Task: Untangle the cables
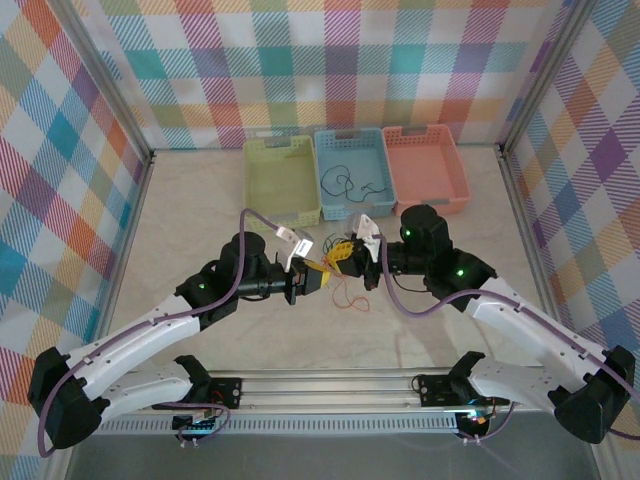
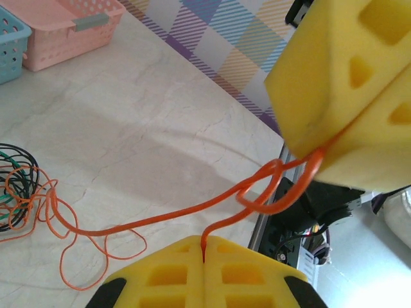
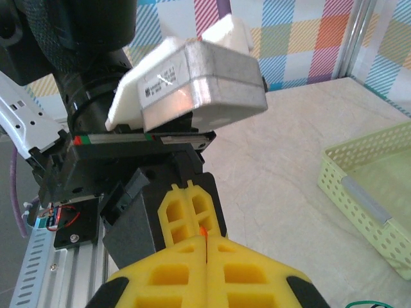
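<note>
Both grippers meet tip to tip over the middle of the table. My left gripper (image 1: 316, 274) (image 2: 205, 240) is shut on an orange-red cable (image 2: 160, 215), which rises from between its yellow pads. The same cable loops once and runs into my right gripper (image 1: 345, 256) (image 3: 205, 241), which is also shut on it; a speck of orange cable (image 3: 203, 230) shows at its pad seam. The strand trails down to the rest of the cables (image 2: 19, 189), a loose knot of orange, black and green wire lying on the table. Thin orange loops (image 1: 347, 296) hang below the grippers.
Three baskets stand in a row at the back: light green (image 1: 282, 180), blue (image 1: 372, 160) with a thin black wire lying in it, and pink (image 1: 426, 165). The table (image 1: 200, 220) is pale marble. Checked walls close in the sides, and a metal rail (image 1: 330, 385) runs along the near edge.
</note>
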`<control>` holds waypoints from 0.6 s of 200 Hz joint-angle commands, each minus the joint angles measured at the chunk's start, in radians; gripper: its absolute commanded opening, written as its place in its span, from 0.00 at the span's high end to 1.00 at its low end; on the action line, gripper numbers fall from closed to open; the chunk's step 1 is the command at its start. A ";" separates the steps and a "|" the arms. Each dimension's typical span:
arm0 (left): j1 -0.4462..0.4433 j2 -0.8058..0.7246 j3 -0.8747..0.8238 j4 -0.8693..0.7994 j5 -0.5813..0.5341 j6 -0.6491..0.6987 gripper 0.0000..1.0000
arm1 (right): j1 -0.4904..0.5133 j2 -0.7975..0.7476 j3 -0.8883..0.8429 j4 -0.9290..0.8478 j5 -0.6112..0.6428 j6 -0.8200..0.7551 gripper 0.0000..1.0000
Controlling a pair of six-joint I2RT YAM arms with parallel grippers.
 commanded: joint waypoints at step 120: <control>-0.012 0.058 -0.002 0.137 0.014 -0.029 1.00 | 0.003 0.014 -0.049 0.104 -0.047 0.089 1.00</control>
